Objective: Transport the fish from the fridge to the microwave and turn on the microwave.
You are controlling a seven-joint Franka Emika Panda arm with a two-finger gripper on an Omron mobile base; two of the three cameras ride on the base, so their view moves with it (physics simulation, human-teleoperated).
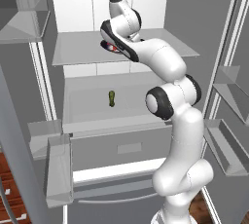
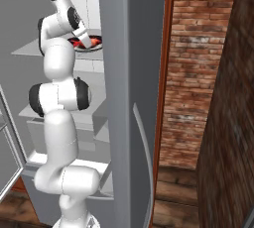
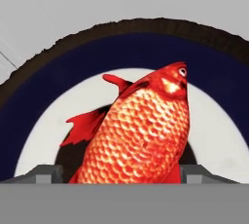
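Note:
The red-orange fish (image 3: pixel 141 130) lies on a round plate (image 3: pixel 48 96) with a dark blue ring and a white ring around a dark centre. That plate (image 2: pixel 97 44) stands on the upper shelf (image 1: pixel 78 50) of the open fridge (image 1: pixel 73 4). My gripper (image 3: pixel 119 174) is open and low over the fish, one grey fingertip (image 3: pixel 46 173) on each side of its body. In the left base view the hand (image 1: pixel 111 43) reaches over the shelf, with a bit of red fish (image 1: pixel 113 48) showing under it. The microwave is out of view.
A small green pickle-like item (image 1: pixel 112 98) lies in the lower compartment. Door bins (image 1: pixel 58 169) hang at the left, and more bins (image 1: pixel 228 142) at the right. The fridge's grey door (image 2: pixel 129 98) stands close on my right, with a brick wall (image 2: pixel 198 73) beyond.

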